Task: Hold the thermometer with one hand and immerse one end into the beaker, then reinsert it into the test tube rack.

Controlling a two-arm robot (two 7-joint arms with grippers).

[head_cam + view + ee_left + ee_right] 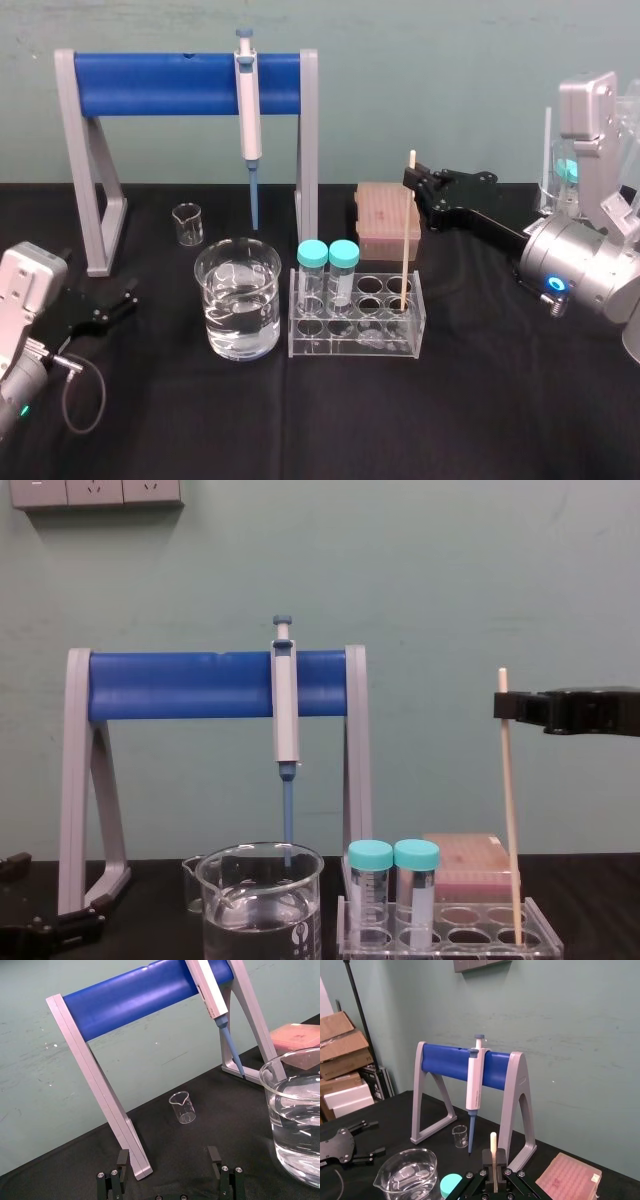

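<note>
Now the right gripper (413,180) clamps the thermometer (406,235) near its top, foot in the rack (350,346); left gripper (127,298) sits spread apart, left.

The head camera looked down on the desk (480,420) from above; the chest camera looked level across it. Both wrist cameras faced the stand (135,1000). All four shared the beaker (238,300) and stand.
</note>
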